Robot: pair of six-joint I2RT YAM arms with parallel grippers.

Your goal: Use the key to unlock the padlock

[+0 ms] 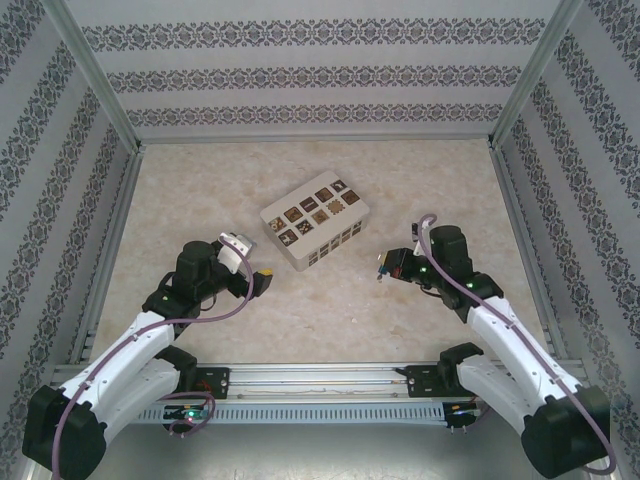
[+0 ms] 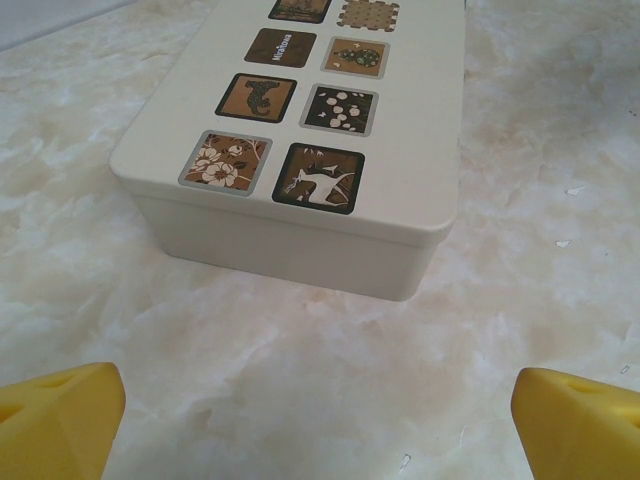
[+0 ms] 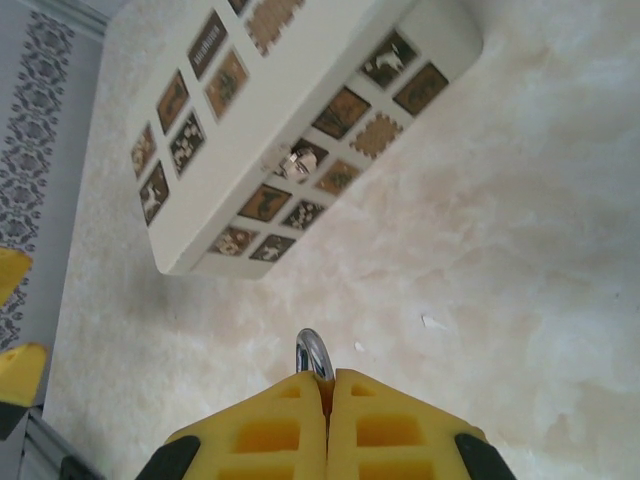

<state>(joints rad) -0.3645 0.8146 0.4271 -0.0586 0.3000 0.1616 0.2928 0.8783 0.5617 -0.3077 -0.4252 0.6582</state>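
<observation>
My right gripper [image 3: 327,378] is shut, its yellow fingertips pressed together on the padlock. Only the padlock's thin silver shackle [image 3: 312,352] pokes out past the tips; its body is hidden between the pads. From above, the right gripper [image 1: 383,266] hangs right of the cream box with a small bluish bit at its tip. My left gripper [image 2: 320,430] stands open with nothing between its fingers, well above the marble just short of the box's near end. In the top view the left gripper [image 1: 258,282] sits left of the box. The key is out of view.
The cream box [image 1: 315,222] with dark brown square tiles lies at an angle mid-table; a small silver fitting [image 3: 290,163] shows on its side. Patterned walls and metal rails close in the table. Bare marble lies between the two grippers.
</observation>
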